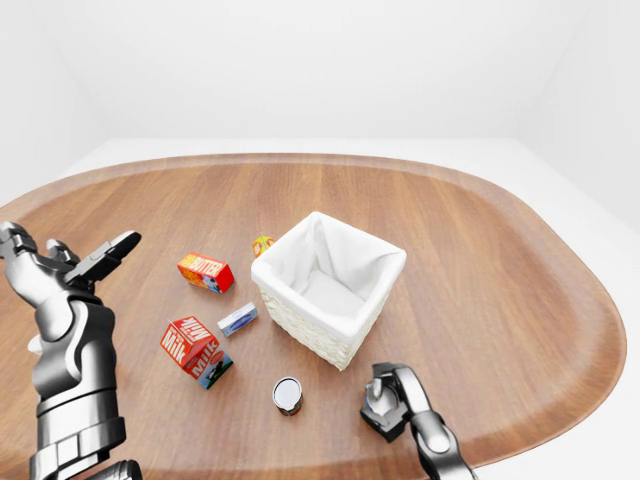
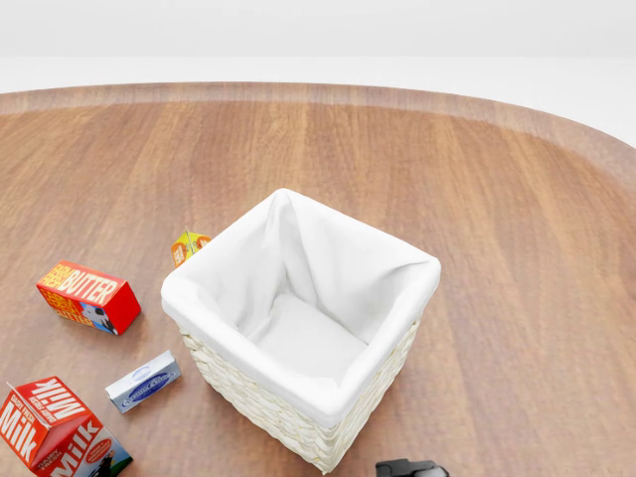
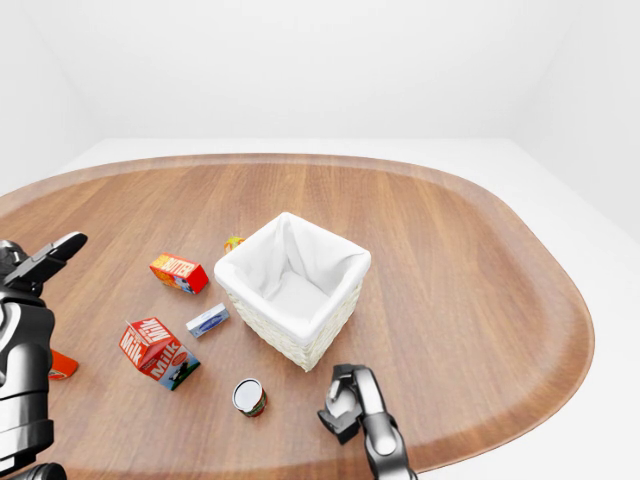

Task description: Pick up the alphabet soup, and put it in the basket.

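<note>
The alphabet soup can [image 1: 287, 395] lies on the wooden table near the bottom of the left-eye view, its silver end facing me, below and left of the basket. The white-lined wicker basket [image 1: 305, 332] stands mid-table with nothing inside. My right hand [image 1: 388, 402] hovers low over the table to the right of the can, a hand's width away, fingers curled and holding nothing. In the head view only its dark tip [image 2: 407, 467] shows at the bottom edge. My left hand [image 1: 62, 266] is raised at the far left, fingers spread and open. The head view does not show the can.
Left of the basket lie a red butter box [image 1: 205, 272], a milk carton [image 1: 195, 350], a small blue-white box [image 1: 237, 319] and a small orange carton [image 1: 262, 243]. An orange-red item [image 3: 60, 365] sits by my left arm. The table's rounded edge [image 1: 520, 440] runs close behind my right hand.
</note>
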Tool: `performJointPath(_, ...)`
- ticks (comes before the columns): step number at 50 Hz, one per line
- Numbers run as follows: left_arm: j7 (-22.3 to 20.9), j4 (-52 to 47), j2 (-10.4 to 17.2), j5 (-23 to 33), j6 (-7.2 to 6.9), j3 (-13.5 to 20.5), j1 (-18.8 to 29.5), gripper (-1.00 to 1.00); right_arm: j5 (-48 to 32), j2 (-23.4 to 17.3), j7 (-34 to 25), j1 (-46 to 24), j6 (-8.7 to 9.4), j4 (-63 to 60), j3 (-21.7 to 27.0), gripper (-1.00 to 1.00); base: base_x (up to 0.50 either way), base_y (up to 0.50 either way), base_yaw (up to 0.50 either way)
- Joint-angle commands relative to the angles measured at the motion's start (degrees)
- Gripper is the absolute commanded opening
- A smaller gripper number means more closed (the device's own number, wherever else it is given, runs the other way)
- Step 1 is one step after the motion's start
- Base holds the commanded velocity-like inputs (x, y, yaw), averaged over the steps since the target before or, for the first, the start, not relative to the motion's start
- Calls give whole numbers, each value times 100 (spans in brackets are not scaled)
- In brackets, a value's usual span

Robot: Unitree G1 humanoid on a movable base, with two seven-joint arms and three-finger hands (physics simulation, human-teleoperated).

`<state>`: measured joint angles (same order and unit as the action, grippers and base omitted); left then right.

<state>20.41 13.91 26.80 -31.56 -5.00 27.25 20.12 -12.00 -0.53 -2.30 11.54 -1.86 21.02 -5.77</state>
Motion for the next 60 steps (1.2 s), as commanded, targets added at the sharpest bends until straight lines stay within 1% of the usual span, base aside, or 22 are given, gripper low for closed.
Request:
performJointPath(1,-4,4,0,-1,0,-3,-3,100,21,-11,100,53,48,-42,27,-100,0,0,0)
performJointPath(5,6,-64,-3,-8,0,8,-30,100,1,-9,101,114,128,-202,4,-100,0,0,0)
performJointPath(6,5,-69,-4,-4,0,10,-32,100,-10,-9,104,147,167,-287,-10,-100,0,0,0)
performJointPath(7,11,-91,-3,-9,0,17,-39,100,-29,-10,103,204,244,-447,-33,-100,0,0,0)
performJointPath(9,10,-93,-4,-9,0,19,-39,100,-27,-12,104,211,255,-467,-38,-100,0,0,0)
performJointPath(11,0,-72,-11,2,0,19,-35,100,-83,-24,98,408,507,-1034,-111,-100,0,0,0)
performJointPath(13,-2,-52,-11,7,0,15,-27,100,-106,-37,107,517,655,-1342,-177,-100,0,0,0)
performJointPath(14,-1,-50,-10,2,0,16,-26,100,-119,-52,108,566,686,-1505,-209,-100,0,0,0)
performJointPath(21,-4,-45,-6,3,0,11,-24,100,-187,-147,147,863,686,-2566,-448,-100,0,0,0)
performJointPath(29,-7,-42,-6,6,0,11,-19,100,-176,-240,217,937,686,-3026,-578,-100,0,0,0)
performJointPath(31,-21,0,-9,21,0,-2,-6,100,-213,-263,233,976,686,-3379,-636,-100,0,0,0)
performJointPath(46,-28,-30,-16,28,0,-8,-28,100,-306,-393,255,920,686,-4405,-843,-100,0,0,0)
performJointPath(54,-39,31,-17,46,0,-17,-3,100,-353,-425,187,838,686,-4725,-815,-100,0,0,0)
performJointPath(60,-25,-8,-15,38,0,-11,-18,100,-440,-431,161,844,686,-5035,-890,-100,0,0,0)
